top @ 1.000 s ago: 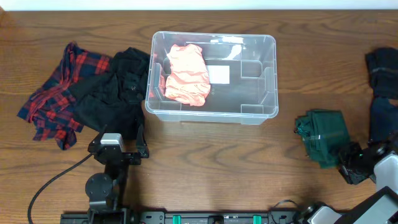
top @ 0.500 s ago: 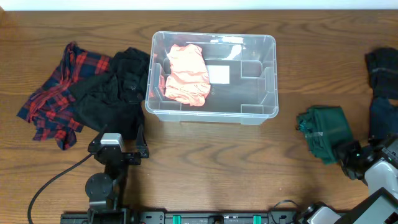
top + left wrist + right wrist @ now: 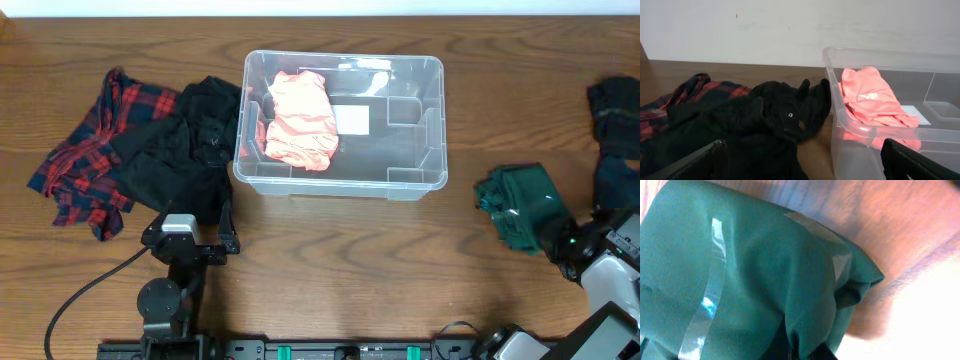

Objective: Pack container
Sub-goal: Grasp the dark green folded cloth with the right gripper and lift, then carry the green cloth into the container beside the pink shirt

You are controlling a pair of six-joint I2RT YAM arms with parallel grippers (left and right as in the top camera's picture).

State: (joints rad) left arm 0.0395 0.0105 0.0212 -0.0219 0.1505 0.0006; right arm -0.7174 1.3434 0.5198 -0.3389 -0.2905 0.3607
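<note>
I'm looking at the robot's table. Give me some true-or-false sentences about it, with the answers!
The pink cloth lies inside the container. True.
The green bundle is inside the container. False: it lies on the table, outside it.
The left pincer is open and holds nothing. True.
The right pincer is wide open. False: it is shut on the green bundle.
The black cloth lies in the container. False: it lies on the table beside the red plaid cloth.

Clear glossy plastic container [image 3: 410, 178], matt wood-grain table [image 3: 350, 260], soft green cloth [image 3: 520, 205], shiny tape strips [image 3: 705, 305]
</note>
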